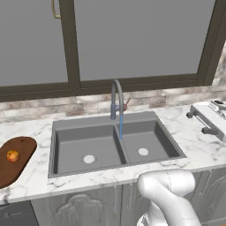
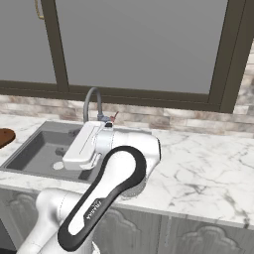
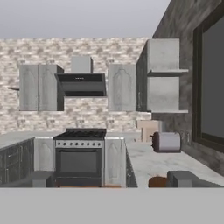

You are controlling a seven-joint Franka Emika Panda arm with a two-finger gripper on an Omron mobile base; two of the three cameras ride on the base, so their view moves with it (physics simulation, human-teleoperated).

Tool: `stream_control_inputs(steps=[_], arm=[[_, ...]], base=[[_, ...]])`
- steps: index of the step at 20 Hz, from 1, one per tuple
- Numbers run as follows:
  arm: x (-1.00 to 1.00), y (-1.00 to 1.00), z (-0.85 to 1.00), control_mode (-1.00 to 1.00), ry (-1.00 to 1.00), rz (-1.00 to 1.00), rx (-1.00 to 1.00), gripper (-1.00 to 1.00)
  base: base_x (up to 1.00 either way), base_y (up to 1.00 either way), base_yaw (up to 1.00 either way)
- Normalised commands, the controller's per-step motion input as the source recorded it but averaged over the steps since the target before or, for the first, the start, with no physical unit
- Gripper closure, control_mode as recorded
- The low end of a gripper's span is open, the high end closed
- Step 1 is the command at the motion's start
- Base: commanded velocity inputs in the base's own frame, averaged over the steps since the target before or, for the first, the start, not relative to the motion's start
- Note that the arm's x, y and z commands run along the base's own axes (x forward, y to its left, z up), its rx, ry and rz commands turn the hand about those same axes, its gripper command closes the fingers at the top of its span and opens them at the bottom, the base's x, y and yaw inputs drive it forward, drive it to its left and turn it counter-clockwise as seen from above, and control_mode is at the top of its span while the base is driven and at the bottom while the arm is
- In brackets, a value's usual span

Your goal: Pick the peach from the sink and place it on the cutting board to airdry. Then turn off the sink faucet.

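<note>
Peach: the small round orange-red peach (image 1: pixel 13 155) with a yellowish patch lies on the board, well apart from the basins.
Board: the dark reddish-brown wooden cutting board (image 1: pixel 20 165) with rounded corners lies flat on the white marble counter (image 1: pixel 194 141), left of the sink; in the right base view its edge (image 2: pixel 4 136) shows at the far left.
Sink: the grey rectangular double-basin sink (image 1: pixel 115 121) has a white round drain in each basin.
Faucet: the tall slim grey gooseneck sink faucet (image 1: pixel 116 95) stands behind the divider, its small reddish side lever (image 1: pixel 126 106) to the right; a thin blue stream falls from the spout.
Gripper: the two-finger gripper (image 3: pixel 111 180) points level across the kitchen toward a grey stove (image 3: pixel 79 155); I cannot tell how its jaws stand.
Toaster: a grey appliance sits on the counter to the left, beyond the board.
</note>
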Motion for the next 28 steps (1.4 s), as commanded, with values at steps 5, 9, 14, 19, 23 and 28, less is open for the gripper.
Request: stream_control_inputs(steps=[5,9,14,19,23,28], arm=[[0.38,-0.03,-0.23,-1.0,0.0,-0.07,0.0,-1.0],[0.24,-0.21,-0.17,-1.0,0.0,-0.09,0.0,-1.0],[0.22,-0.29,-0.06,-1.0,0.0,-0.1,0.0,-1.0],[0.33,-0.17,0.0,-1.0,0.0,-0.09,0.0,-1.0],[0.54,-0.04,-0.01,-1.0,0.0,-0.01,0.0,-1.0],[0.45,-0.09,-0.06,-1.0,-0.02,0.0,0.0,-1.0]], base=[[0.0,0.0,0.0],[0.0,0.0,0.0],[0.0,0.0,0.0],[0.0,0.0,0.0],[0.0,0.0,0.0],[0.0,0.0,0.0]])
